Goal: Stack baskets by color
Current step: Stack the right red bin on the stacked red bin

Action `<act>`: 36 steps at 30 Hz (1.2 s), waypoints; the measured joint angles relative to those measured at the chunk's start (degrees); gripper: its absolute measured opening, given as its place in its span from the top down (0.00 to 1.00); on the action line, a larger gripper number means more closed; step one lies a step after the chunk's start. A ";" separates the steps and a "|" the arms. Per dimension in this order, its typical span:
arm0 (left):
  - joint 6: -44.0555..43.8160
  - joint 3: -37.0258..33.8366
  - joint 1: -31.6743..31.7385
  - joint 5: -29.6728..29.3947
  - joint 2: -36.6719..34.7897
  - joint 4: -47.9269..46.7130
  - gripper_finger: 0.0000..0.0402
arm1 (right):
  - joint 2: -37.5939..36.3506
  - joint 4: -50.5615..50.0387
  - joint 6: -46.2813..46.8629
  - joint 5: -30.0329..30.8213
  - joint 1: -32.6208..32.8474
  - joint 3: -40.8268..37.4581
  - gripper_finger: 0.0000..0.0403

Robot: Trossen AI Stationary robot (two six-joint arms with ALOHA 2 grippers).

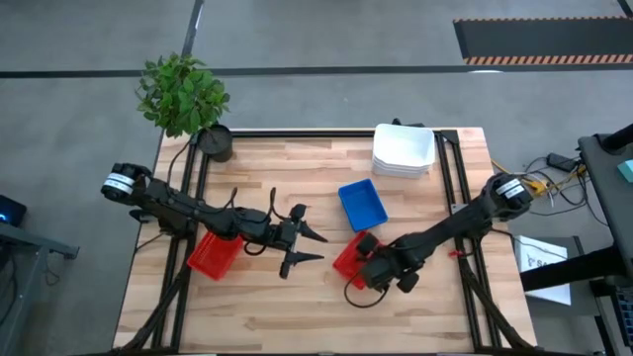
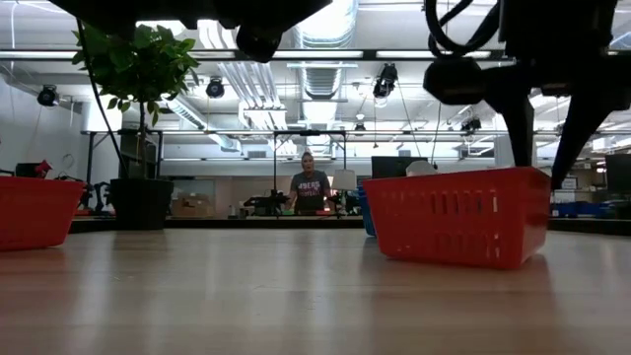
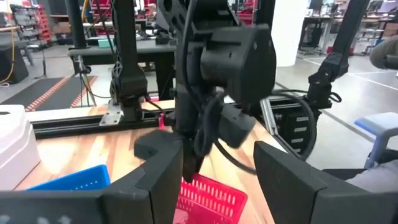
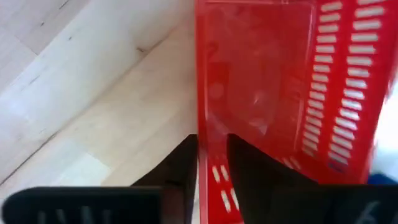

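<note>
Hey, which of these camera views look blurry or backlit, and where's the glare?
Right wrist view: soft focus; the red basket close up, its slots smeared, pale glare on the wood. Low view: backlit by bright ceiling lights; arms read as black silhouettes, the near tabletop blurred. Left wrist view: near fingers out of focus. High view: even light, faint shadows.

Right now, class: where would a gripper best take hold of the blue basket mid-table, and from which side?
Grip the blue basket by one thin side wall, coming straight down from above: it sits upright with its mouth open upward, and nothing is stacked inside.
</note>
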 joint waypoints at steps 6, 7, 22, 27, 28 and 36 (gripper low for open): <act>-1.96 0.22 -0.07 -1.22 -0.01 -2.02 0.55 | -4.76 -3.34 9.55 1.58 1.43 0.00 0.73; -2.90 0.43 -0.07 -1.32 -0.02 -2.68 0.55 | -5.91 -3.56 11.80 1.56 1.82 -0.14 0.72; -4.52 16.95 -2.70 -2.01 12.66 -19.96 0.55 | -30.73 28.24 21.82 16.99 8.90 -23.03 0.79; -3.22 27.55 -3.49 -2.01 18.97 -37.48 0.55 | -37.19 37.65 15.59 17.17 8.90 -28.63 0.81; -2.60 29.28 -3.70 -1.99 20.07 -40.86 0.55 | -38.32 38.46 14.65 17.18 8.90 -29.32 0.81; 3.05 36.16 -4.95 -0.60 26.84 -45.27 0.55 | -44.31 39.11 13.48 18.02 8.79 -31.58 0.81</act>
